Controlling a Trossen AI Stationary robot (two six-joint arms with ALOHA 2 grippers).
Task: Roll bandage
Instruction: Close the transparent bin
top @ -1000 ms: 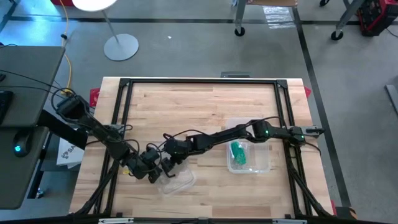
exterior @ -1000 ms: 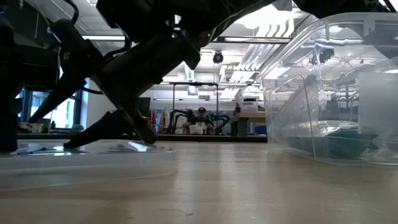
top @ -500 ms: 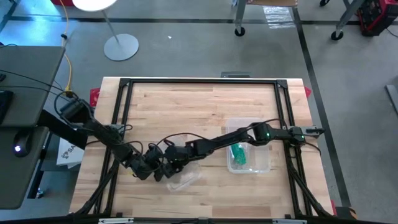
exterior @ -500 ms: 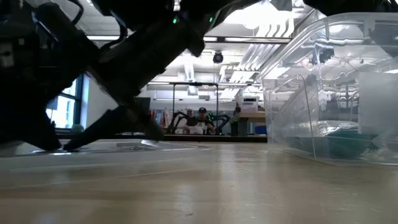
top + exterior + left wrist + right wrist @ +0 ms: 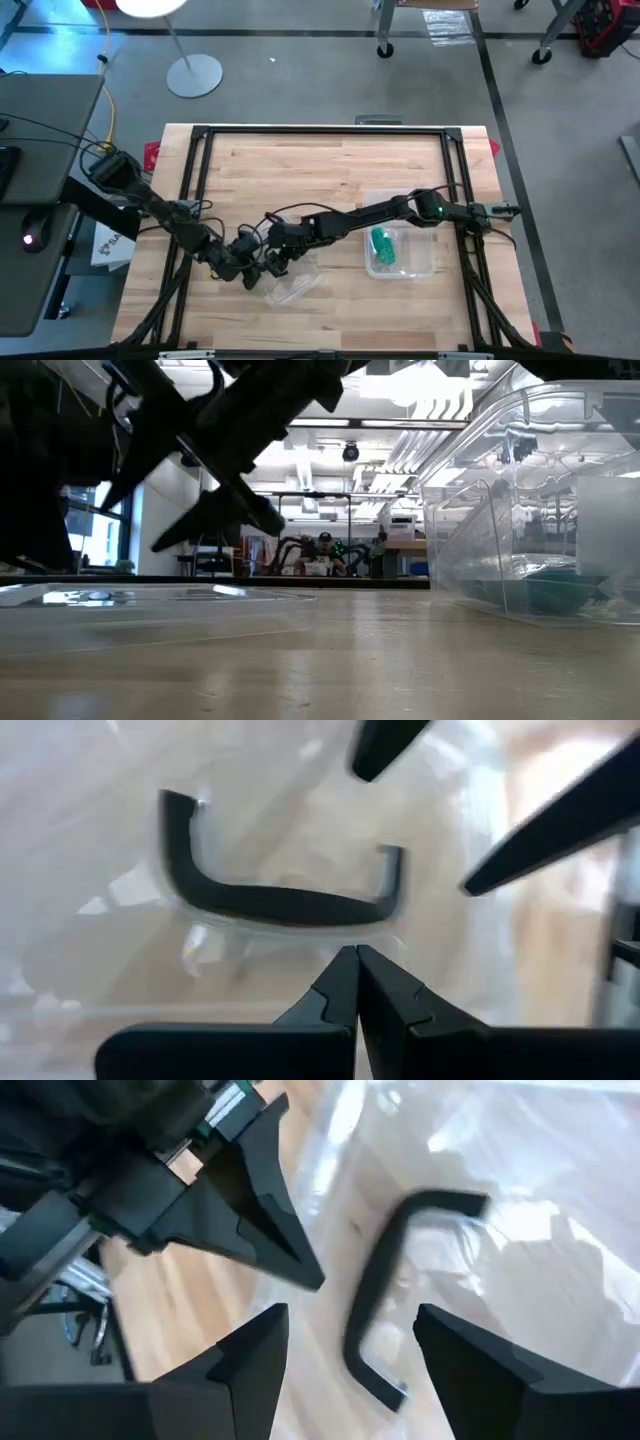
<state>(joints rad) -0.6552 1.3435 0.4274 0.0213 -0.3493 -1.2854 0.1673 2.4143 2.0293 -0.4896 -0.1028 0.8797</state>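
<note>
The green bandage [image 5: 382,247] lies inside a clear plastic box [image 5: 420,262] on the right of the table, far from both grippers. A clear lid [image 5: 297,288] with a black handle [image 5: 280,902] lies flat on the table at the near left. My right gripper [image 5: 350,1315] hangs open above the lid, one finger on each side of the handle and apart from it. My left gripper [image 5: 355,955] is shut, with its tips pointing down at the lid close beside the handle. My left gripper's shut fingertips [image 5: 340,982] slant down from the table's left to the clear lid's surface [image 5: 250,970] next to the handle. I cannot tell whether they touch the lid. The lid lies flat on the table.
A black frame [image 5: 320,132] runs round the table's edges. Both arms cross over the near-left part of the table, and cables [image 5: 290,215] loop above the right arm. Bare wood [image 5: 330,170] stretches across the far half.
My right gripper has risen from the lid and now hangs clear above it, still open, tipped a little less steeply. The lid stays flat on the table.
</note>
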